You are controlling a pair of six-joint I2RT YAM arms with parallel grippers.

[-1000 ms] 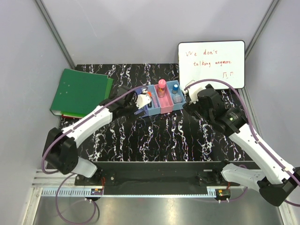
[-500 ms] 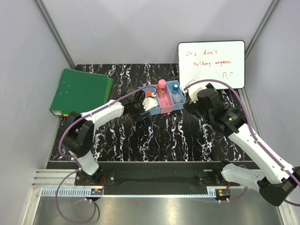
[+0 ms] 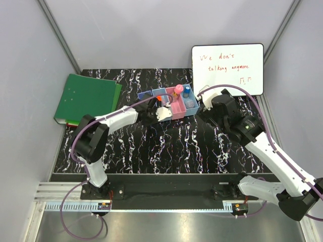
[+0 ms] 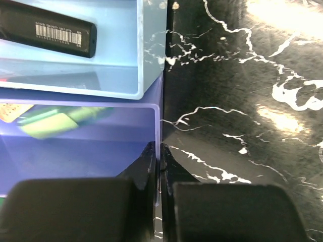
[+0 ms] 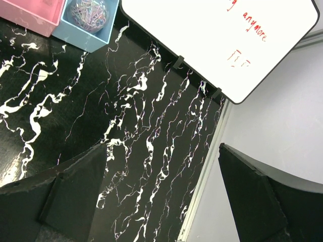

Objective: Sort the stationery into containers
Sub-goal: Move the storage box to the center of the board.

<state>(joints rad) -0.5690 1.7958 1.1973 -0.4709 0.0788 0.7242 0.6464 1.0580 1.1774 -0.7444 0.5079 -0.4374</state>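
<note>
Worktop (image 3: 166,146): black, white-veined. The row of bins (image 3: 177,110) is noted toward 12 o'clock of the worktop centre, set askew to the near edge.

Left end effector (image 4: 160,169): drawn narrow, with only a thin blue bin wall between its fingers (image 4: 75,209). In the wrist view the wall is seen pinched at the bin's corner. In the top view this end effector (image 3: 162,113) is placed at the 6 o'clock side of the row.

Contents as seen from the left wrist:
- a black marker (image 4: 48,30) with a barcode label, lying flat in the paler bin
- a green highlighter (image 4: 55,123), seen blurred through the wall of the gripped bin

In the top view a pink-capped tube (image 3: 178,91) is seen standing in the pink bin, and a blue-capped bottle (image 3: 186,93) just beside it at 3 o'clock.

Right end effector (image 5: 162,151): spread wide, nothing held, hanging over bare worktop. A clear jar (image 5: 88,12) of coloured clips is seen at its 11 o'clock, in the light blue end bin.

A whiteboard (image 3: 227,68) is placed at 2 o'clock of the worktop, and a green binder (image 3: 86,98) at 10 o'clock.
</note>
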